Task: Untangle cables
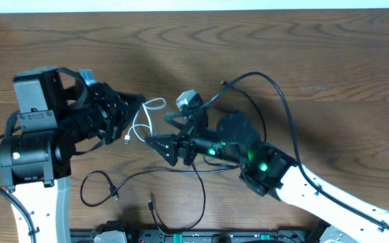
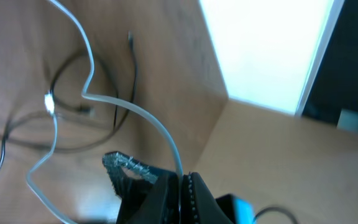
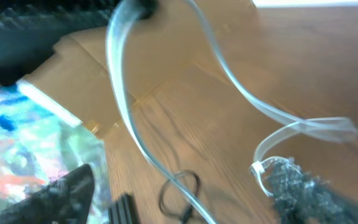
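A thin white cable [image 1: 142, 116] hangs in loops above the table's middle, over a long black cable [image 1: 279, 94] that arcs to the right. A second black cable [image 1: 103, 192] curls at the front left. My left gripper [image 1: 135, 102] is shut on the white cable; in the left wrist view the cable [image 2: 95, 68] rises out of the closed jaws [image 2: 183, 182]. My right gripper [image 1: 163, 132] is open just right of the white loops. In the right wrist view its fingers [image 3: 185, 199] straddle the white cable [image 3: 122, 112] without touching it.
A grey-white camera [image 1: 188, 100] sits on the right arm's wrist. A small black cable loop [image 3: 179, 186] lies on the wood under the right gripper. Black equipment [image 1: 181, 236] lines the table's front edge. A cardboard wall [image 2: 278, 162] stands at the left.
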### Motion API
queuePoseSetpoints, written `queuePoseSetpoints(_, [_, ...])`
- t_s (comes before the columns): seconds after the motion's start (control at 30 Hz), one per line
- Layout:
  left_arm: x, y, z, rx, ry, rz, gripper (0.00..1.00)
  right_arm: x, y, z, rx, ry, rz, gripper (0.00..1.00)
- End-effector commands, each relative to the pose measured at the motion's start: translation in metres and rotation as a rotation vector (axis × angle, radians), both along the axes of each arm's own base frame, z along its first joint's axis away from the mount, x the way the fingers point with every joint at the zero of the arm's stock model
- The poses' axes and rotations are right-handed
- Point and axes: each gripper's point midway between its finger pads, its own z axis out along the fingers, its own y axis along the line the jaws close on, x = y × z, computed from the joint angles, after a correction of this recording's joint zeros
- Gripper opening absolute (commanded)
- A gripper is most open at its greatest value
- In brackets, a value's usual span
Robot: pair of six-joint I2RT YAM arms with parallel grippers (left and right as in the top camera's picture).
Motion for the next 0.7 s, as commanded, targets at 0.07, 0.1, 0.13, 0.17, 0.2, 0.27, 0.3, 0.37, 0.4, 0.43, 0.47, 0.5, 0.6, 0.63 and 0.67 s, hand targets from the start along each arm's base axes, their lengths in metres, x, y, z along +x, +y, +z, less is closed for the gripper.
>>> queuePoseSetpoints(0.07, [0.022, 0.016, 0.020, 0.015, -0.088, 0.106, 0.08, 0.026, -0.033, -0.009, -0.066, 0.051, -0.105, 0.97])
queuePoseSetpoints(0.1, [0.025, 0.015, 0.028, -0.005, -0.112, 0.113, 0.08, 0.030, -0.039, -0.013, -0.080, 0.065, -0.121, 0.98])
queuePoseSetpoints(0.13, [0.028, 0.014, 0.039, -0.027, -0.144, 0.111, 0.07, 0.034, -0.047, -0.018, -0.100, 0.084, -0.141, 0.99])
queuePoseSetpoints(0.17, [0.032, 0.010, 0.052, -0.056, -0.190, 0.098, 0.07, 0.038, -0.054, -0.023, -0.119, 0.102, -0.158, 0.99])
queuePoseSetpoints(0.2, [0.035, 0.007, 0.066, -0.082, -0.236, 0.085, 0.07, 0.041, -0.059, -0.028, -0.137, 0.120, -0.173, 0.99])
queuePoseSetpoints(0.27, [0.040, 0.000, 0.099, -0.158, -0.341, 0.053, 0.07, 0.047, -0.073, -0.043, -0.184, 0.167, -0.205, 0.99])
queuePoseSetpoints(0.3, [0.040, -0.003, 0.113, -0.203, -0.372, 0.041, 0.08, 0.049, -0.078, -0.050, -0.208, 0.189, -0.222, 0.99])
queuePoseSetpoints(0.37, [0.037, -0.011, 0.141, -0.308, -0.419, 0.009, 0.07, 0.054, -0.093, -0.064, -0.260, 0.231, -0.270, 0.99])
queuePoseSetpoints(0.4, [0.035, -0.014, 0.153, -0.351, -0.435, -0.009, 0.07, 0.056, -0.101, -0.072, -0.293, 0.250, -0.303, 0.99])
queuePoseSetpoints(0.43, [0.033, -0.016, 0.163, -0.386, -0.451, -0.025, 0.07, 0.058, -0.108, -0.079, -0.321, 0.264, -0.333, 0.99])
queuePoseSetpoints(0.47, [0.029, -0.019, 0.175, -0.419, -0.475, -0.045, 0.08, 0.060, -0.116, -0.086, -0.355, 0.274, -0.368, 0.99])
queuePoseSetpoints(0.5, [0.027, -0.020, 0.184, -0.439, -0.494, -0.058, 0.07, 0.062, -0.121, -0.092, -0.383, 0.282, -0.397, 0.99])
queuePoseSetpoints(0.6, [0.019, -0.025, 0.205, -0.489, -0.545, -0.091, 0.08, 0.066, -0.134, -0.109, -0.456, 0.297, -0.461, 0.99])
queuePoseSetpoints(0.63, [0.016, -0.027, 0.210, -0.499, -0.557, -0.101, 0.08, 0.067, -0.134, -0.112, -0.464, 0.300, -0.465, 0.99])
queuePoseSetpoints(0.67, [0.014, -0.029, 0.212, -0.505, -0.562, -0.110, 0.07, 0.067, -0.134, -0.115, -0.472, 0.307, -0.464, 0.99])
